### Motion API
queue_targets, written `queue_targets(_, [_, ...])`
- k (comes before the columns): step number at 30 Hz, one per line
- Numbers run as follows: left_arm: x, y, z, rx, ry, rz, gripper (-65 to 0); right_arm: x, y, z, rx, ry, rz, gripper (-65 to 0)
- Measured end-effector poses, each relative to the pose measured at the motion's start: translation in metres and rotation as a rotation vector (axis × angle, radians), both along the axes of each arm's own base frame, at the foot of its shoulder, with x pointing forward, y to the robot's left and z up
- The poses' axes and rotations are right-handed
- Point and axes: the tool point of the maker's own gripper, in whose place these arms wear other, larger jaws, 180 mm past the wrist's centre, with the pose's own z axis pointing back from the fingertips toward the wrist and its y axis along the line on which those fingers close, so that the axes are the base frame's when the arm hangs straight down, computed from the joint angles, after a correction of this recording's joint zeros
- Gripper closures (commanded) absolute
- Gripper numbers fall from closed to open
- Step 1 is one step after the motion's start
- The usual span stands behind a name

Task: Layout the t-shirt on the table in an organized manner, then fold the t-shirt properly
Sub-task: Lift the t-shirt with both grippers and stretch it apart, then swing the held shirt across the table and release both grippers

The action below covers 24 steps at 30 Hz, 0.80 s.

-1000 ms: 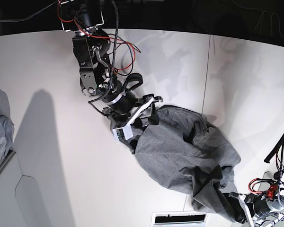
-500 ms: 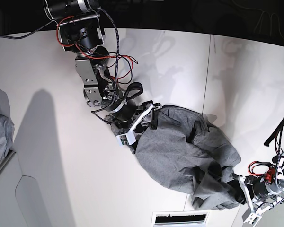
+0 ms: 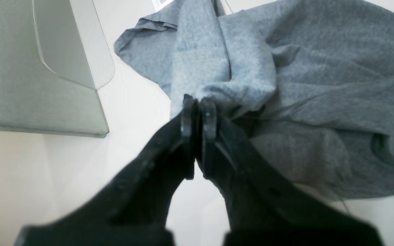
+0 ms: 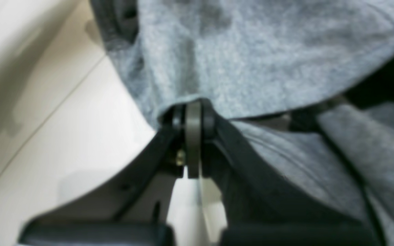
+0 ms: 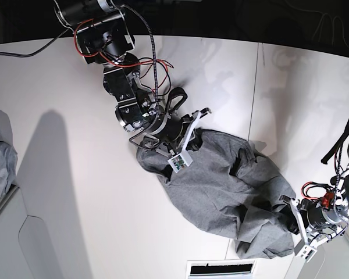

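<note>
T-shirt location: the t-shirt [image 5: 221,192] lies crumpled in one heap on the bench [image 5: 64,174], about midway along it and toward the near edge, not yet spread.
Right tool: the right tool [image 4: 193,114] is clenched on a fold at the heap's far end.
Left tool: the left tool [image 3: 198,111] is clenched on a bunched fold at the heap's near end.
Step in hand (judged): spreading the shirt flat.
Procedure: draw the two grips apart toward opposite bench edges; keep the cloth low and evenly taut; confirm each pinch holds an edge, not several layers.
Count: one t-shirt; two tools; one paler cloth bundle [image 5: 0,154] at the bench's left edge; one grey bin [image 3: 29,68].
</note>
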Motion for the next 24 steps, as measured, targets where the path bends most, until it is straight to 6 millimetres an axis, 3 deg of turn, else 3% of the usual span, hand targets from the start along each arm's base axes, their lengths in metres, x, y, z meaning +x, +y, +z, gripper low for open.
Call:
queue_targets(3, [0.001,0.007,0.006,0.013,-0.027,0.002,-4.8,0.007,-0.006,0.021,0.029,-0.053,-0.020,0.0])
queue_targets(6, [0.005,0.030,0.027,0.011,-0.086,0.069,-4.8,0.008,-0.016,0.058,0.087,-0.148,-0.020,0.0])
queue_targets(10, [0.007,0.045,0.064,0.001,-0.164,0.090,-4.7,-0.007,-0.052,0.091,0.114,-0.201,-0.049,0.0])
queue_targets(17, [-0.003,0.041,0.098,0.020,-0.202,0.056,-4.7,-0.026,-0.123,0.129,0.088,-0.294,-0.165,0.0])
queue_targets(24, [-0.019,0.003,0.126,0.055,-0.269,-0.061,-4.7,-0.034,-0.208,0.142,0.065,-0.313,-0.369,0.0])
